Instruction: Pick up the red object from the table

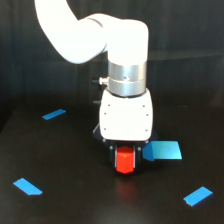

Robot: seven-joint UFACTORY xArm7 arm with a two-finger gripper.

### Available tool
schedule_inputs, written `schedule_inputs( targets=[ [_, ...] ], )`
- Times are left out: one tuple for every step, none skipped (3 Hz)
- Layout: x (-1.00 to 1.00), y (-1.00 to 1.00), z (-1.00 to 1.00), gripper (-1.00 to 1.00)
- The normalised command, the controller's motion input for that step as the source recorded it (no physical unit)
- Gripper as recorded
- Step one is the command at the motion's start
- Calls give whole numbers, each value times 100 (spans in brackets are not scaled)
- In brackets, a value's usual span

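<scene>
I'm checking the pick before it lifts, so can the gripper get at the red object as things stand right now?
Probably yes. The gripper sits directly over the red object, whose top is already up between the dark fingers. The nearest blue piece lies off to the exterior view's right and seems clear. Whether the jaws are actually clamped can't be seen.

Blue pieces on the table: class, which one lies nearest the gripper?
The large blue piece just to the exterior view's right of the gripper; the other three lie far off.
</scene>
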Motion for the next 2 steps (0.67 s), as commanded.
schedule_inputs(
  targets=[
    [-49, 26, 89, -91],
    [-35, 29, 94, -100]
  ],
)
